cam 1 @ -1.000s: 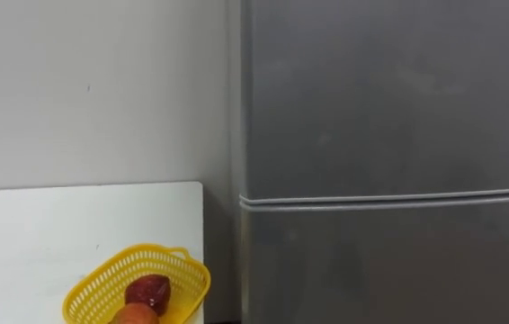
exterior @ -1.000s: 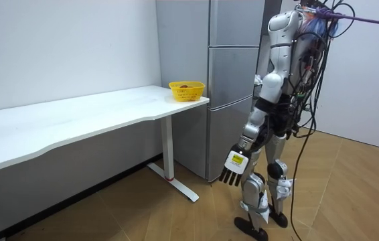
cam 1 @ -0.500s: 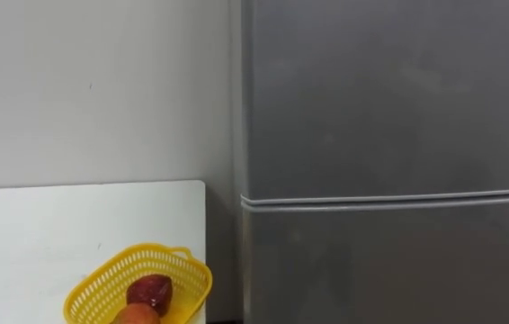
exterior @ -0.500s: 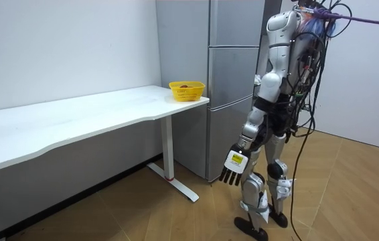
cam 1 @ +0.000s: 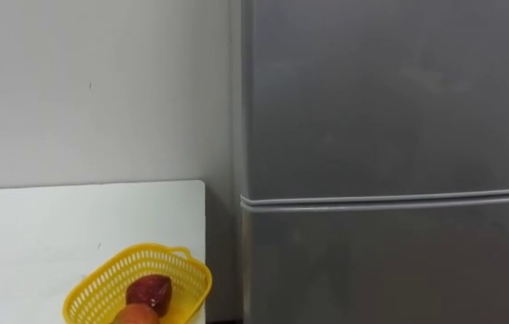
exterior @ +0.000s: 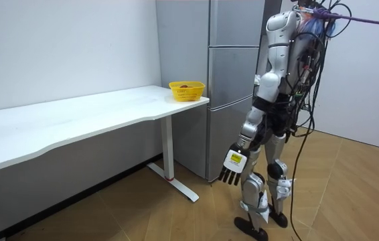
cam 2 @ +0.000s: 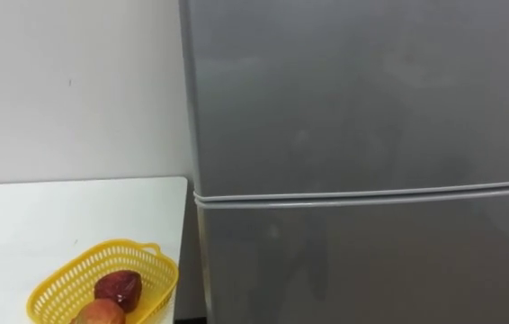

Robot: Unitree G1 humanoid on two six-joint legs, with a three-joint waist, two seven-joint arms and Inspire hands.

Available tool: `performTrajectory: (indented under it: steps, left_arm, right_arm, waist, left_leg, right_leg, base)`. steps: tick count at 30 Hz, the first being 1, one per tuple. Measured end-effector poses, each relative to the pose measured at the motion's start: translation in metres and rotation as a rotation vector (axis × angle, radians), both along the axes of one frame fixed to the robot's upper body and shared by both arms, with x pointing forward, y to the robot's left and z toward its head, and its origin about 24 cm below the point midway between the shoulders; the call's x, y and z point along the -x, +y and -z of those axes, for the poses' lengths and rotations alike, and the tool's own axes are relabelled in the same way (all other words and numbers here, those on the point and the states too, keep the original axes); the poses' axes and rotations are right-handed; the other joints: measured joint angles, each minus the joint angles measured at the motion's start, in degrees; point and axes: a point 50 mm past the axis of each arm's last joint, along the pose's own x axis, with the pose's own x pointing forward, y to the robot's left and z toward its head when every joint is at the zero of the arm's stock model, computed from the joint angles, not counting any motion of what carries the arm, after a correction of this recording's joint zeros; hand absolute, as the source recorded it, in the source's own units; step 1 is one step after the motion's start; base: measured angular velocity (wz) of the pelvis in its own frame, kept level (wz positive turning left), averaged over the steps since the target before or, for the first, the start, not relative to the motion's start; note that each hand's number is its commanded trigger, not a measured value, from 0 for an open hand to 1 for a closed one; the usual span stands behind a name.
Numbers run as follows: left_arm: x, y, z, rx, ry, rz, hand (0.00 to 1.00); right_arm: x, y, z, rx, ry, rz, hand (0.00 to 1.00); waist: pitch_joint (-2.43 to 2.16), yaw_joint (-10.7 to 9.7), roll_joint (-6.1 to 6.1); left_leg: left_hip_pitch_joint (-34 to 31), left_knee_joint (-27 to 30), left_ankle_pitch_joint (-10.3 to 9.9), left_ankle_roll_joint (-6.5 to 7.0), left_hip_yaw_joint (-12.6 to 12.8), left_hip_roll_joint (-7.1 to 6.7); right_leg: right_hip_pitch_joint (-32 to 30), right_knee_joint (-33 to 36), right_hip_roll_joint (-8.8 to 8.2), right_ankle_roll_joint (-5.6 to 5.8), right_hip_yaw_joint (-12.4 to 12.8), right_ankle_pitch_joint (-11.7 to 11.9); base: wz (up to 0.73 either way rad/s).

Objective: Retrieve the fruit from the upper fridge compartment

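I stand in front of a grey fridge whose doors are both closed. A thin seam separates the upper door from the lower door. In the room view the fridge is at arm's length ahead of me. My left hand hangs at my side at thigh height, with straight fingers and nothing in it.
A white table stands left of the fridge against the wall, its end close to the fridge side. Near that end sits a yellow basket holding a dark red fruit and an orange fruit. Wooden floor lies open behind me.
The eye view shifted very slightly a second ago, which is the camera's own move. The fridge, the basket and my left hand stay as they were.
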Motion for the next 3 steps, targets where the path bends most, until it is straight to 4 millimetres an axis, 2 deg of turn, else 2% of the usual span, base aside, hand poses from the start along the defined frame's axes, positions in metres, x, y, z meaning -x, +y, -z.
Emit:
performTrajectory:
  steps: [3]
  left_arm:
    - [-0.0014, -0.0011, 0.0003, -0.004, 0.001, 0.005, 0.0]
  right_arm:
    - [-0.0004, -0.0008, -0.0003, 0.004, -0.003, -0.006, 0.0]
  waist:
    - [0.02, 0.1, 0.16]
  left_leg:
    - [0.1, -0.1, 0.0, -0.01, 0.0, 0.0]
  right_leg:
    - [0.0, 0.0, 0.02, -0.01, 0.0, -0.1]
  base:
    - [0.0]
